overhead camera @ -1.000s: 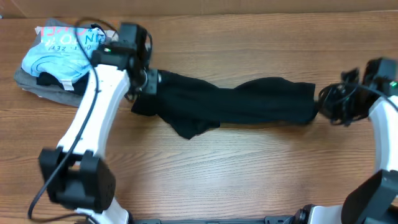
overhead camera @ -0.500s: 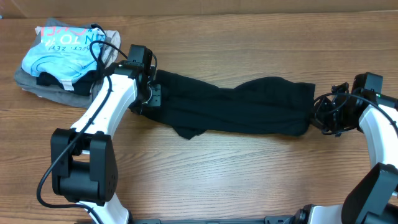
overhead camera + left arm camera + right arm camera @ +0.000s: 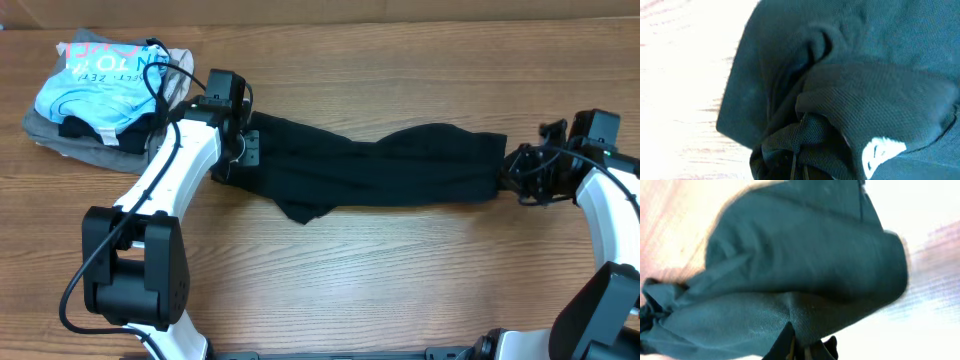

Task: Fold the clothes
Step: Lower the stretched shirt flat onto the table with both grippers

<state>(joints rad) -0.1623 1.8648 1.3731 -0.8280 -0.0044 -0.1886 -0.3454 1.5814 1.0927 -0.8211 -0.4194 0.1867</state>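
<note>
Shirt (image 3: 380,170) lies on the table (image 3: 400,290) as a long band, axis L–R, strung btwn the arms. Left gripper (image 3: 244,150) is at its L end and right gripper (image 3: 513,172) at its R end. In the wrist views cloth bunches into each, so both look clamped on it. Pile (image 3: 95,90) of other clothes sits near the L end, prob the only obstacle.

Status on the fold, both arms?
Left gripper shut on black shirt, left end. Right gripper shut on right end. Shirt in a long strip across the table. Clothes pile far left, apart from shirt.
</note>
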